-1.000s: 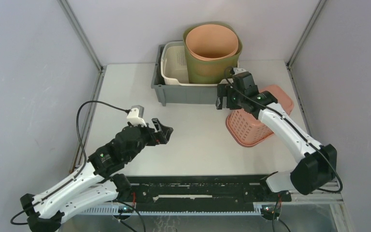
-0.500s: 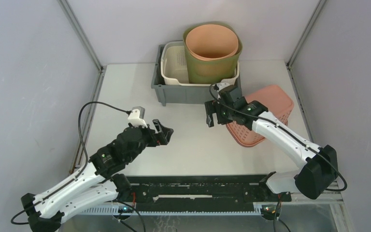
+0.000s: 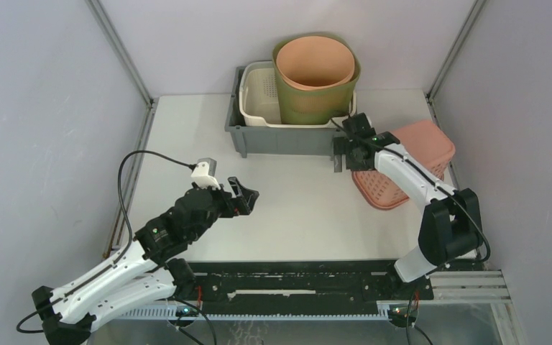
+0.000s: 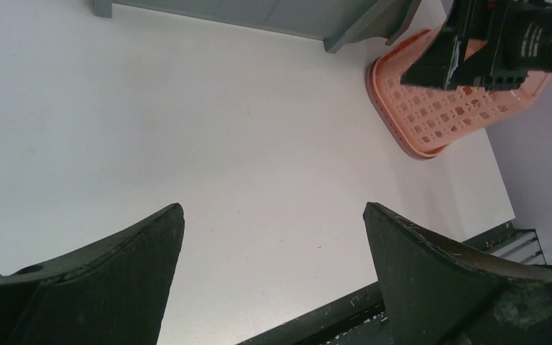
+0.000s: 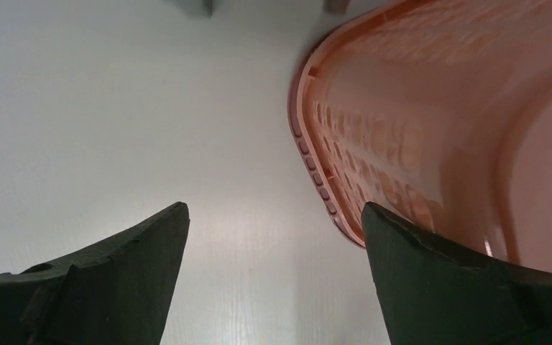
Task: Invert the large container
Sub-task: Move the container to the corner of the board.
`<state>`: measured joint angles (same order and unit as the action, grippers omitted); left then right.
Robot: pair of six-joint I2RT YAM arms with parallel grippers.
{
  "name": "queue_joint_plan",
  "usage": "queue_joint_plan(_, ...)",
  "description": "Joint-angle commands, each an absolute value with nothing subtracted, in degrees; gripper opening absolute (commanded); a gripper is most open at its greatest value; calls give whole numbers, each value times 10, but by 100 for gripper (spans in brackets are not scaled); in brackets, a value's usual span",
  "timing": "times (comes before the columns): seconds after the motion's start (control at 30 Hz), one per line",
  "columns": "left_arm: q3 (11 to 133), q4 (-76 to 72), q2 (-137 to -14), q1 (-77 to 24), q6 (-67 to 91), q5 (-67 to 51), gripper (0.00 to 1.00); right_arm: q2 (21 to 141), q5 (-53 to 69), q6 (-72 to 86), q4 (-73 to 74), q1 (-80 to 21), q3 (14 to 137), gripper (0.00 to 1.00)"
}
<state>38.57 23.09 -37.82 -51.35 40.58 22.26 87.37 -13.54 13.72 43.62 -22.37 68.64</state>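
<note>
The large container is a pink lattice basket at the right of the table, lying base up with its rim on the surface. Its rim and holed wall show in the right wrist view and in the left wrist view. My right gripper hovers just left of the basket, near the grey bin's front corner, open and holding nothing; its right fingertip sits beside the rim. My left gripper is open over bare table at the left centre, far from the basket.
A grey bin stands at the back centre. It holds a cream perforated tub and a tall green bucket with an orange liner. A black rail runs along the near edge. Enclosure walls close both sides.
The right gripper swung left and toward the front, then drew back beside the grey bin's corner. The pink basket shifted right and still lies base up. The left arm stayed still.
</note>
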Motion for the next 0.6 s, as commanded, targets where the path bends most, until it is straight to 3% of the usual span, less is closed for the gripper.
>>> queue_joint_plan(0.0, 379, 207, -374, -516, 407, 221, 100, 891, -151, 117, 416, -180, 753, 98)
queue_joint_plan(0.3, 380, 208, -375, -516, 405, 222, 100, 931, -66, 105, 401, -153, 850, 98)
queue_joint_plan(0.57, 384, 207, -378, -516, 400, 223, 100, 808, -21, 131, 386, -173, 803, 99)
